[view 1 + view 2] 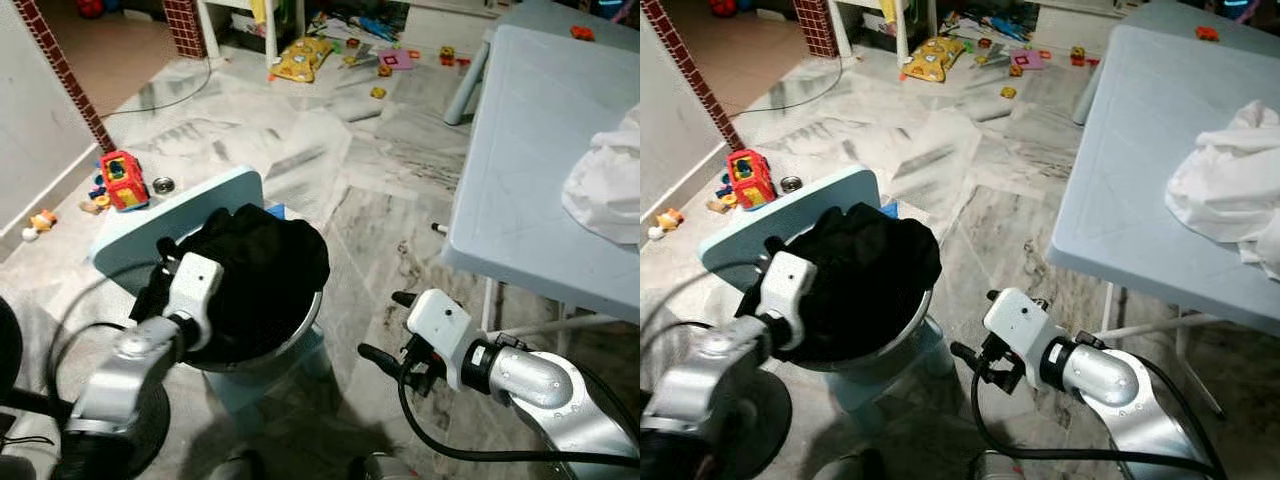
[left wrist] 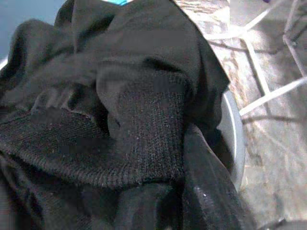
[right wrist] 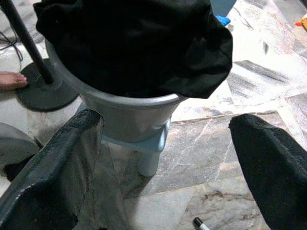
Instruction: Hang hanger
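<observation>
A heap of black clothes (image 1: 260, 270) fills a grey basin (image 1: 292, 340) that sits on a light-blue chair (image 1: 175, 210). My left gripper (image 1: 207, 300) is pushed into the heap from the near left side, and the cloth partly hides its fingers. In the left wrist view a ribbed black knit (image 2: 144, 129) lies right up against the camera. My right gripper (image 1: 390, 327) hangs open over the marble floor to the right of the basin, pointing toward it with nothing between its fingers (image 3: 53, 177).
A light-blue table (image 1: 520, 150) with a white cloth (image 1: 610, 185) stands on the right. Toys (image 1: 122, 180) lie scattered on the floor at left and back. A black stand base (image 3: 45, 93), a person's foot (image 3: 10, 79) and a pen (image 3: 200, 224) are near the basin.
</observation>
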Robot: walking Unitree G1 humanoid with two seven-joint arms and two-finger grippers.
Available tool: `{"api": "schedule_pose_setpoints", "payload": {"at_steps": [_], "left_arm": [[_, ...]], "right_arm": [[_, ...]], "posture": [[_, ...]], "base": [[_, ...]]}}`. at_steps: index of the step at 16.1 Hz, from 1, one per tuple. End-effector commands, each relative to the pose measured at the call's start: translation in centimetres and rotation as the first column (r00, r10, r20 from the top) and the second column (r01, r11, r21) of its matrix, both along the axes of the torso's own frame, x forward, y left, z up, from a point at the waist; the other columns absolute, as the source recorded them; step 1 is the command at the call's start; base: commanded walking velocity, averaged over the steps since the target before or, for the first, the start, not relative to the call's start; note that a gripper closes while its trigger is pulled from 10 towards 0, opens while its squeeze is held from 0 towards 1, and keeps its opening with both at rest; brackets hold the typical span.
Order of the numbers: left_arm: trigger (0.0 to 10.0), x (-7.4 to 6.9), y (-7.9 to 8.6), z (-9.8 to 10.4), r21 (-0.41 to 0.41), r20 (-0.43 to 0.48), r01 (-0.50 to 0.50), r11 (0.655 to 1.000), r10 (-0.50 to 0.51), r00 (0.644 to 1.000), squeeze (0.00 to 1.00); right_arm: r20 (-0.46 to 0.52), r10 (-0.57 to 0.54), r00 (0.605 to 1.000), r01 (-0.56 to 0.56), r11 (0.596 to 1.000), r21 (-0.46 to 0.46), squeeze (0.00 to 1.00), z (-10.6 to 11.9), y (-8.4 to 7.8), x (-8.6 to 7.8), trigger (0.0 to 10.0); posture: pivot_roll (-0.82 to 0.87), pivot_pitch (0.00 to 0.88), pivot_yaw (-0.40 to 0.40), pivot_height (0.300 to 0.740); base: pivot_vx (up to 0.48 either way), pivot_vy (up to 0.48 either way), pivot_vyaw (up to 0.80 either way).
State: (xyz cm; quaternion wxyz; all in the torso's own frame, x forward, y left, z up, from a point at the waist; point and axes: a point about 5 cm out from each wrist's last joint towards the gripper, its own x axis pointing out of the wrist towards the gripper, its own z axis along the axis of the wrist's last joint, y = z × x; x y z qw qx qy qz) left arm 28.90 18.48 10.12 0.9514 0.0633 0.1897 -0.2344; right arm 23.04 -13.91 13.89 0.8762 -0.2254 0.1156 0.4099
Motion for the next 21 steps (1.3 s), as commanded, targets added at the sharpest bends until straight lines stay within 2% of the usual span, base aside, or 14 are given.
{"api": "schedule_pose_setpoints", "payload": {"at_steps": [1, 2, 3, 5, 7, 9, 10, 12, 14, 16, 18, 19, 20, 21], "left_arm": [[0.0, -0.6, -0.1, 0.3, 0.008, -0.019, 0.053, 0.999, -0.053, 0.998, 0.0], [0.0, -1.0, -0.1, 1.0, 0.025, -0.031, 0.12, 0.992, -0.119, 0.992, 0.0], [0.0, -1.2, -0.1, 1.1, 0.033, -0.037, 0.138, 0.99, -0.137, 0.99, 0.0], [0.0, -3.0, 0.3, 1.6, 0.046, -0.109, 0.253, 0.966, -0.247, 0.963, 0.0], [0.0, -5.2, 1.8, 2.0, 0.076, -0.209, 0.405, 0.911, -0.382, 0.9, 0.0], [0.0, -7.1, 2.7, 2.6, 0.116, -0.294, 0.574, 0.811, -0.524, 0.8, 0.0], [0.0, -7.9, 2.7, 3.3, 0.093, -0.339, 0.635, 0.767, -0.575, 0.744, 0.0], [0.0, -7.9, 2.8, 3.7, 0.093, -0.345, 0.653, 0.752, -0.59, 0.73, 0.0], [0.0, -7.4, 3.5, 3.4, 0.158, -0.362, 0.657, 0.737, -0.576, 0.733, 0.0], [0.0, -6.2, 3.6, 3.0, 0.22, -0.323, 0.637, 0.739, -0.561, 0.762, 0.0], [0.0, -4.4, 3.2, 2.6, 0.291, -0.225, 0.578, 0.762, -0.533, 0.816, 0.0], [0.0, -3.0, 3.3, 2.3, 0.336, -0.149, 0.488, 0.806, -0.466, 0.872, 0.0], [0.0, -1.9, 3.7, 2.1, 0.386, -0.095, 0.401, 0.831, -0.397, 0.913, 0.0], [0.0, -1.5, 4.3, 1.6, 0.407, -0.092, 0.363, 0.838, -0.357, 0.929, 0.0]], "right_arm": [[-0.014, 0.029, 0.999, -0.03, 1.0, -0.008, 0.0, -0.4, 0.2, -0.3, 10.0], [-0.017, 0.035, 0.999, -0.036, 0.999, -0.009, 0.0, -0.4, 0.3, -0.3, 10.0], [-0.018, 0.037, 0.999, -0.037, 0.999, -0.009, 0.0, -0.4, 0.3, -0.3, 10.0], [-0.025, 0.041, 0.999, -0.041, 0.999, -0.02, 0.0, -0.8, 0.0, -0.3, 10.0], [-0.038, 0.041, 0.998, -0.042, 0.999, -0.023, 0.0, -1.1, -0.1, -0.3, 10.0], [-0.053, 0.066, 0.996, -0.068, 0.997, -0.022, 0.0, -1.3, 0.2, -0.4, 10.0], [-0.058, 0.078, 0.995, -0.08, 0.996, -0.03, 0.0, -1.4, 0.2, -0.6, 10.0], [-0.063, 0.081, 0.995, -0.083, 0.996, -0.029, 0.0, -1.6, 0.2, -0.6, 10.0], [-0.066, 0.084, 0.994, -0.086, 0.996, -0.029, 0.0, -1.7, 0.2, -0.7, 10.0], [-0.071, 0.085, 0.994, -0.087, 0.996, -0.028, 0.0, -1.7, 0.2, -0.8, 10.0], [-0.076, 0.083, 0.994, -0.085, 0.996, -0.027, 0.0, -1.8, 0.1, -0.8, 10.0], [-0.076, 0.081, 0.994, -0.083, 0.996, -0.026, 0.0, -1.8, 0.1, -0.8, 10.0], [-0.075, 0.079, 0.994, -0.081, 0.996, -0.025, 0.0, -1.9, 0.1, -0.8, 10.0], [-0.074, 0.076, 0.994, -0.078, 0.997, -0.025, 0.0, -1.9, 0.1, -0.8, 10.0]], "posture": [[-0.23, 0.14, 0.0, 0.74], [-0.22, 0.142, -0.001, 0.74], [-0.22, 0.142, -0.001, 0.74], [-0.19, 0.144, 0.005, 0.74], [-0.18, 0.148, 0.002, 0.74], [-0.17, 0.15, 0.001, 0.74], [-0.17, 0.151, 0.0, 0.74], [-0.17, 0.151, -0.001, 0.74], [-0.17, 0.153, -0.001, 0.74], [-0.18, 0.153, -0.002, 0.74], [-0.18, 0.152, -0.003, 0.74], [-0.19, 0.153, -0.003, 0.74], [-0.19, 0.153, -0.003, 0.74], [-0.19, 0.153, -0.002, 0.74]], "base": [[0.0, 0.0, 0.0], [0.0, 0.0, 0.0], [0.0, 0.0, 0.0], [0.0, 0.0, 0.0], [0.0, 0.0, 0.0], [0.0, 0.0, 0.0], [0.0, 0.0, 0.0], [0.0, 0.0, 0.0], [0.0, 0.0, 0.0], [0.0, 0.0, 0.0], [0.0, 0.0, 0.0], [0.0, 0.0, 0.0], [0.0, 0.0, 0.0], [0.0, 0.0, 0.0]]}}
